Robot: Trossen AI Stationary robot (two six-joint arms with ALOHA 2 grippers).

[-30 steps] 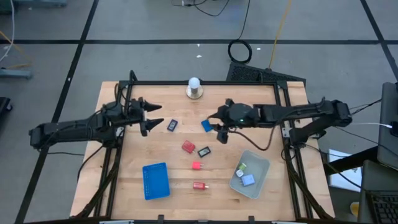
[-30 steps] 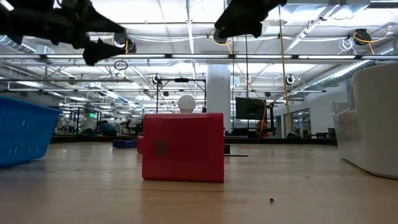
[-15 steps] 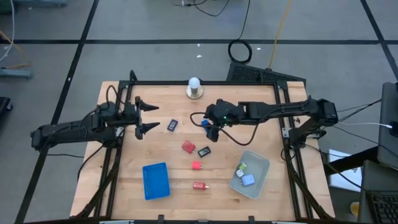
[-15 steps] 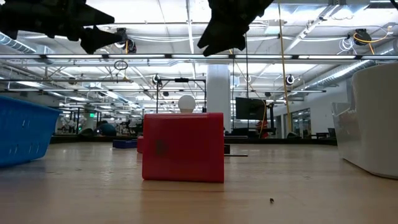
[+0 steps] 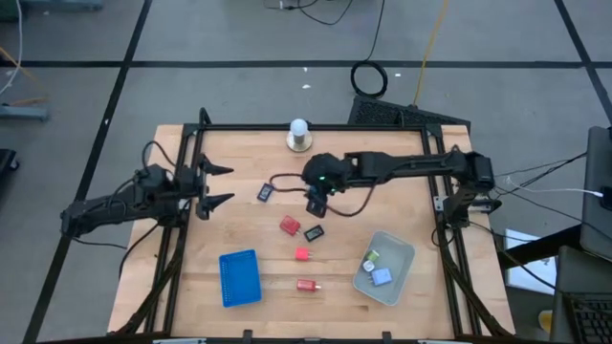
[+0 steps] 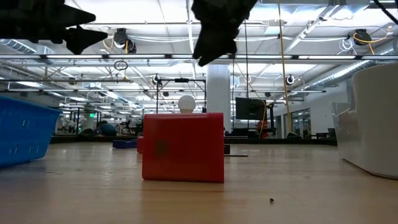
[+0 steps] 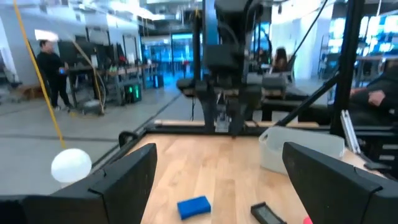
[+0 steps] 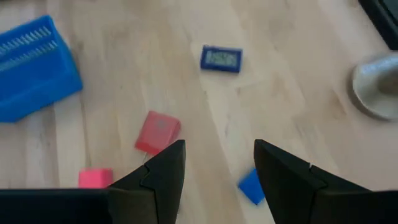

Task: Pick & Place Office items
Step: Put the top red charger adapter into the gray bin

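The right gripper (image 5: 316, 198) reaches out over the middle of the table (image 5: 402, 182), fingers (image 8: 163, 176) spread a little way apart and holding nothing, poised right above the blue block (image 8: 252, 185) (which the arm hides from overhead). Just left of it lies a black rectangle (image 5: 265, 192) with a pale label. Nearer, a red block (image 5: 289, 225) sits just beside another black rectangle (image 5: 314, 231), then a pink block (image 5: 302, 254), and nearest of all a second red block (image 5: 307, 285). Down right, the clear grey bin (image 5: 403, 258) holds a light-blue block (image 5: 382, 277) and a small pale bit (image 5: 371, 257). The blue tray (image 5: 239, 277) lies near left. Over at the left edge the left gripper (image 5: 212, 184) waits, fingers wide apart and empty. The white ball (image 5: 298, 127) stands at the far edge.
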